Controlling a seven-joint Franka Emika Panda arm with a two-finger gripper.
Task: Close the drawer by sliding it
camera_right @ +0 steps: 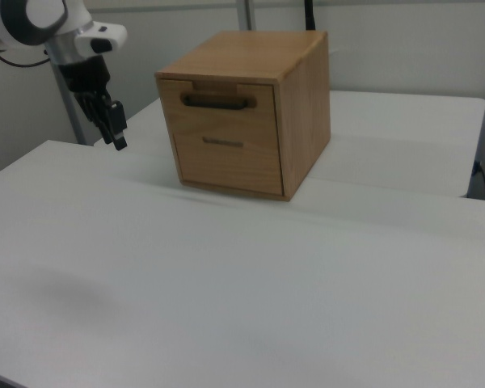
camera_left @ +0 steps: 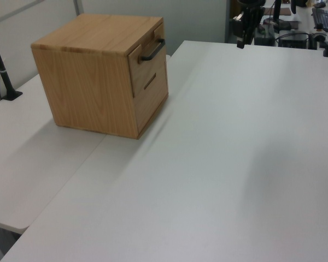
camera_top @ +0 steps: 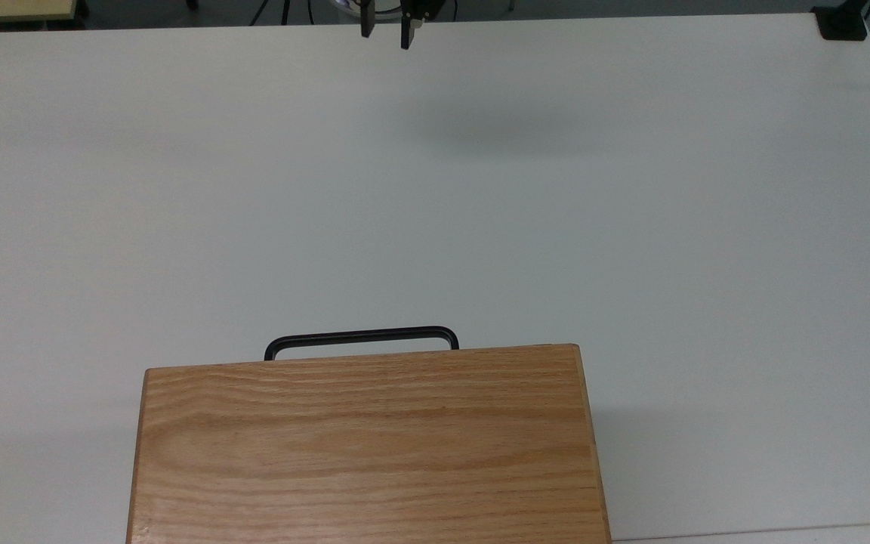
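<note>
- A wide white table with a smooth matte top fills most of the top view.
- One oak cabinet stands directly on the table, at the bottom edge of the top view.
- In the left view the cabinet sits near the table's far left corner.
- In the right view the cabinet stands toward the back of the table.
- A seam line crosses the tabletop just beside the cabinet's base.

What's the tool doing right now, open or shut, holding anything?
Tool: open, with a visible gap between its two black fingertips, holding nothing, hanging above the white table, well away from the light wooden drawer's thin black bar handle.
</note>
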